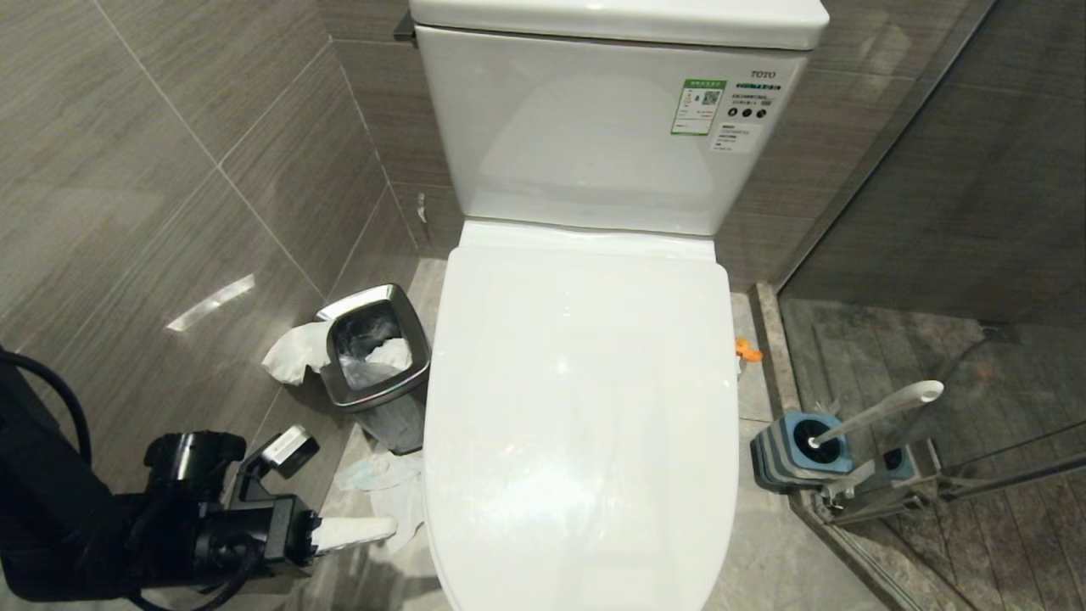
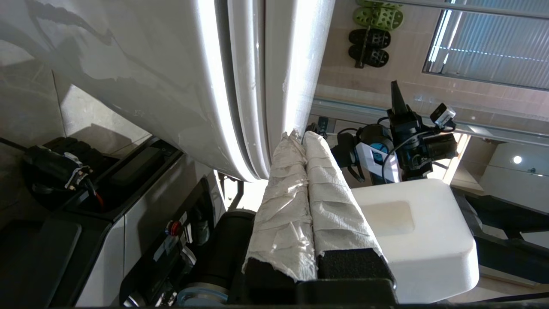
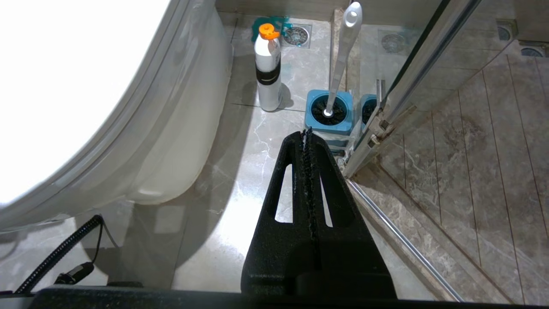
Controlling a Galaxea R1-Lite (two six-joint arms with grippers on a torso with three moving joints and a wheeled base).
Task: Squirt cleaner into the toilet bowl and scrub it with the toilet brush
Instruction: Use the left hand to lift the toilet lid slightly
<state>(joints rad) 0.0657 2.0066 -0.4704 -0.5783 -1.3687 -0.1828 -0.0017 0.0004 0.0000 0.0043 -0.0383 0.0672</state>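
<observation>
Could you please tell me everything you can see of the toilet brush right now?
The toilet brush has a long slim white handle, plastic by its look, with a rounded flat end pierced by a hole. Its black bristle head sits down in a blue-topped holder on the floor, beside the glass partition and to the right of the toilet. The handle leans out of the holder at a slant. Nothing but the holder touches it, and neither tool is near it.
</observation>
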